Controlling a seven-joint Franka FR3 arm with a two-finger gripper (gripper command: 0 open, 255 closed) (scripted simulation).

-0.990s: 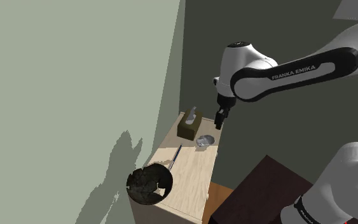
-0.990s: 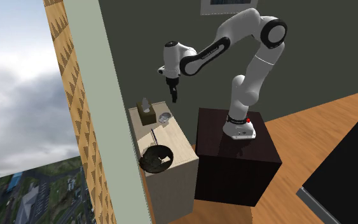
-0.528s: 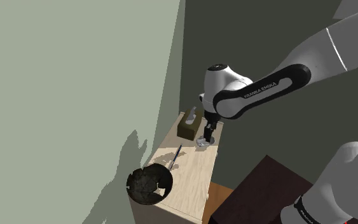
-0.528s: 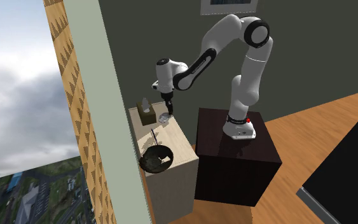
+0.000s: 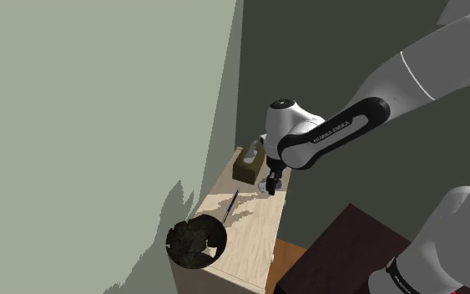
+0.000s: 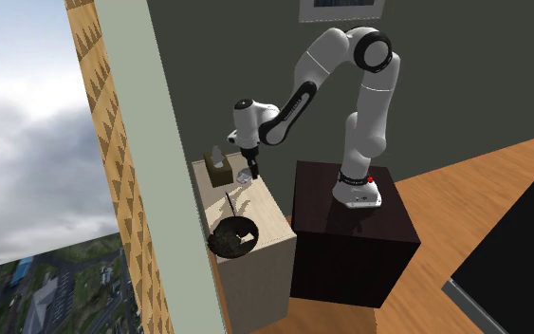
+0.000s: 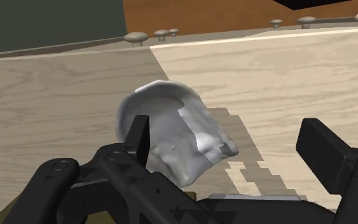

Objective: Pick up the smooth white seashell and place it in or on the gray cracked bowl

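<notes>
**Gripper spread around the seashell at the table's far end**

In the shoulder view the gripper (image 5: 268, 184) covers most of the seashell (image 5: 265, 190), so only a pale sliver shows. The second exterior view gives no more than a light speck for the shell (image 6: 245, 176) under the black gripper (image 6: 248, 172).

The wrist view is clearer. The gripper (image 7: 228, 137) stands open. One finger (image 7: 142, 137) overlaps the shell's (image 7: 174, 137) broad rounded end and hides part of it, so contact cannot be judged. The other finger (image 7: 330, 156) is well clear.

The whitish-grey shell lies on the light wooden table (image 5: 258, 230), with its long axis running roughly across the finger gap. Its tapered end points toward the clear finger.

It lies near an olive box (image 5: 247, 165). The dark cracked bowl (image 5: 195, 242) is well apart at the table's near end, and its inside is hard to read.
</notes>
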